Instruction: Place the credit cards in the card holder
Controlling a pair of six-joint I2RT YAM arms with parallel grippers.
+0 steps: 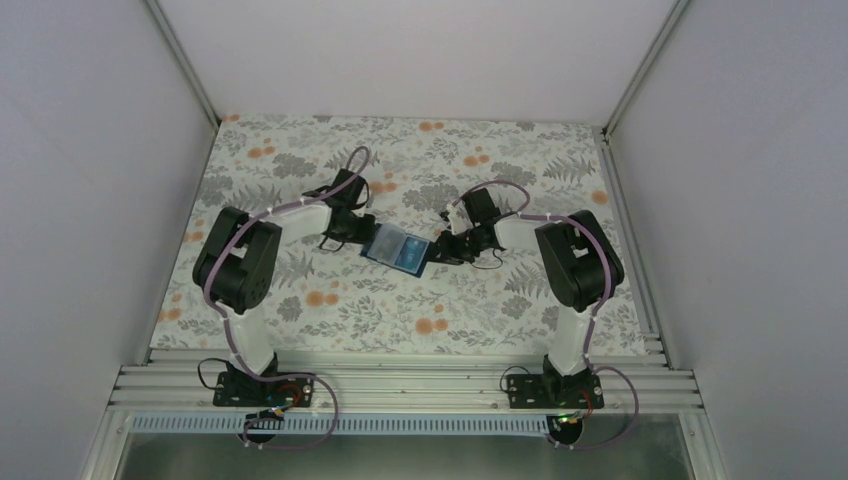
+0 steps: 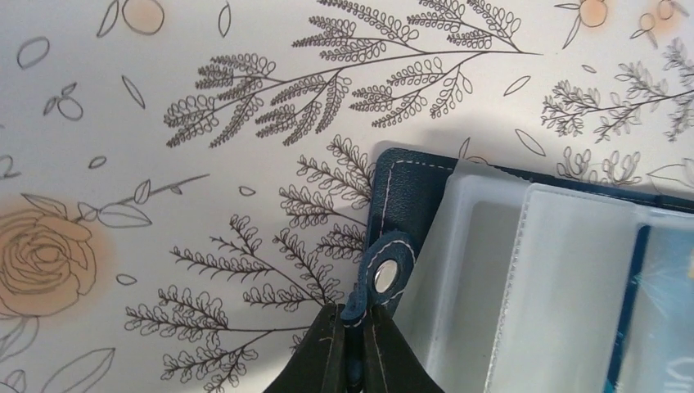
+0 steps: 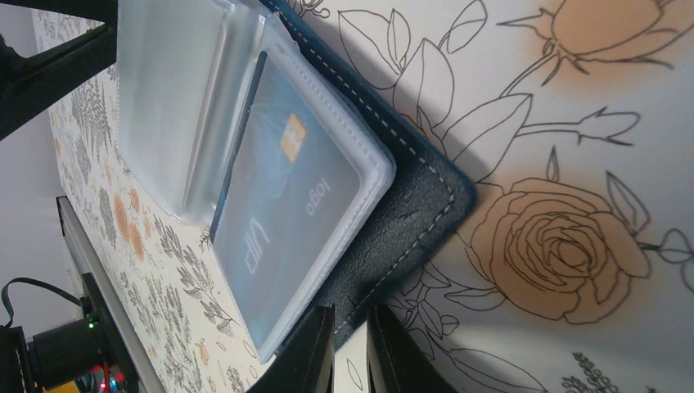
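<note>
L claw (image 2: 356, 318) pinches snap tab (image 2: 386, 274) of card holder (image 2: 407, 192).

Robot test cell of the lab type. Closed in at left, right and rear by plain white panels (image 1: 90, 150) set between aluminium posts (image 1: 185, 62). Slotted aluminium rails (image 1: 400, 385) across the near edge, with left arm (image 1: 240, 265) and right arm (image 1: 578, 262) bolted on side by side. Purple cables (image 1: 300, 432) looped at the bases and run up each arm. Small boards (image 1: 283, 392) with lit indicators beside the bases. Table covered by a floral cloth (image 1: 400, 300).
</note>
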